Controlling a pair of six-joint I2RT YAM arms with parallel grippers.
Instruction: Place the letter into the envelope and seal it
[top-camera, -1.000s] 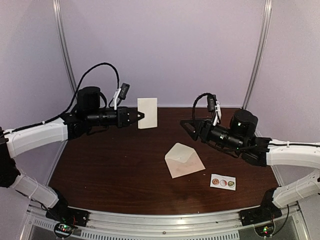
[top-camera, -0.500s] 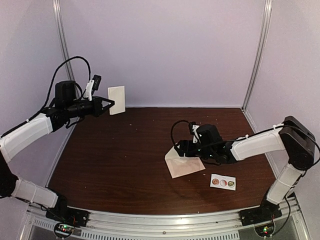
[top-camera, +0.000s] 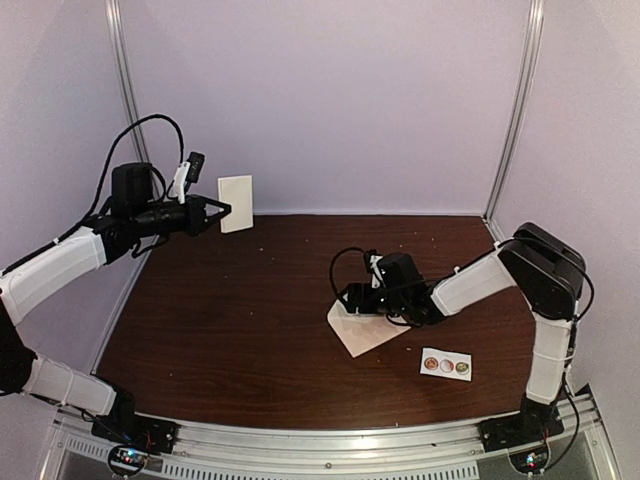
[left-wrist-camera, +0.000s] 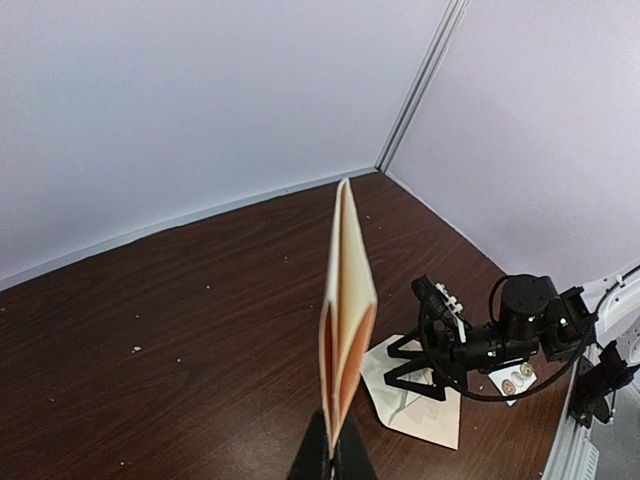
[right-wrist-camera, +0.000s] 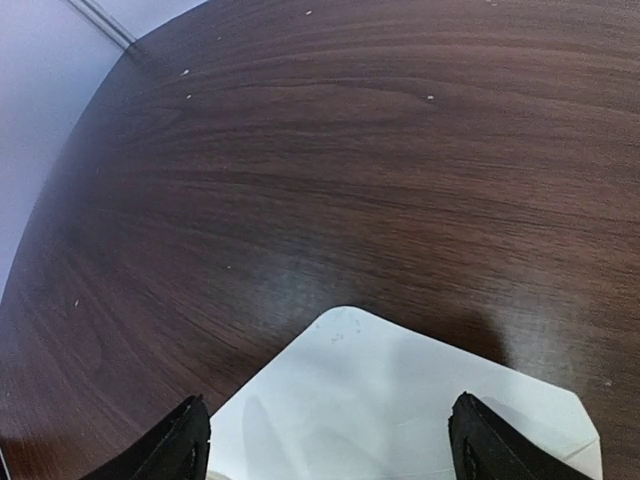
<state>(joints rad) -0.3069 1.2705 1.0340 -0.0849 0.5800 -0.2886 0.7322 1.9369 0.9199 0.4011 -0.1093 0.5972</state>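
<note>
Envelope (top-camera: 368, 332), smooth pale paper, apparently pointed flap

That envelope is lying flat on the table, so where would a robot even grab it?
Probably by its pointed flap, from above: the envelope lies flat, so only that thin free edge offers a pinch. The open right gripper hovers there.

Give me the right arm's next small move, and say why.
Probably lower the right gripper a little and close it on the pointed end of the envelope. Its jaws stand open astride that end, and the envelope lies flat on the table. The left gripper, shut on the folded letter, holds it in the air far to the left, so the envelope likely needs opening first.
</note>
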